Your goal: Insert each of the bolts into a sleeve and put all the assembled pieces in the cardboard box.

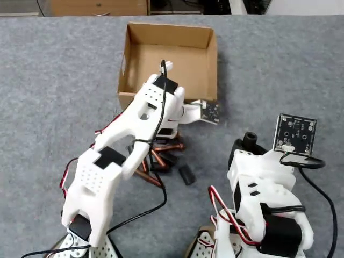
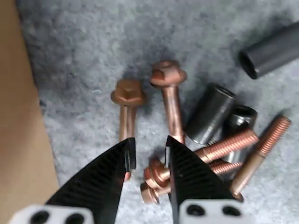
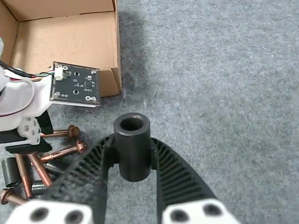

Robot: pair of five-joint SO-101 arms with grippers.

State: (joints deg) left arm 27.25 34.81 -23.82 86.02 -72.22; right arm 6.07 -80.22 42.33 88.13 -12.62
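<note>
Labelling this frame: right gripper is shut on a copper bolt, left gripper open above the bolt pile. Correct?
One error. The right gripper is shut on a dark sleeve, not a copper bolt, as the right wrist view shows. The left gripper is open above the bolt pile.

Bright, even overhead light leaves soft, short shadows beside the bolts and cardboard box.

White plastic arms, black ribbed pincer fingers, red and black cables.
</note>
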